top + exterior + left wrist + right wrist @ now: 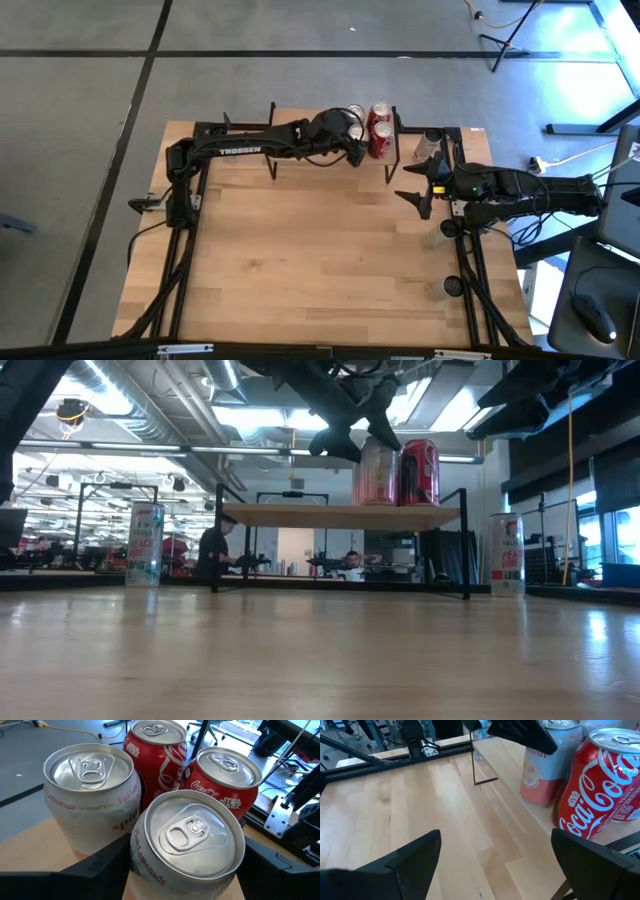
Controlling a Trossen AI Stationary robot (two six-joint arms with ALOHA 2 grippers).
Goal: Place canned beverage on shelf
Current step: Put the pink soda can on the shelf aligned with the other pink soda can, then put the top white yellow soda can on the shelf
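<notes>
I read this as the release step: the pink lemonade can [187, 840] I am placing already stands upright on the shelf [300, 515], at the end of the shelf where the other cans are grouped. My left hand [352, 142] is around it, a dark finger on each side in the left wrist view, but the fingers look spread a little wider than the can, so I judge the grip loosened, not clamped. I cannot tell whether either finger touches the can wall.

Just beside it on the shelf stand a second pink lemonade can [90, 795] and two red Coca-Cola cans [222, 782], the whole cluster packed close together. From the low view the cans sit level on the shelf top, none tilted.

My right hand [420, 185] waits with its fingers spread wide and nothing in them, over the tabletop [320, 260] just off that same end of the shelf. A silver can [507, 555] stands on the tabletop beside the shelf's leg, and a slim tall can [145, 545] stands out past the shelf's opposite end.

Next I would open the left fingers fully and lift straight up off the can. The neighbours are so close that any sideways drift could knock one over
</notes>
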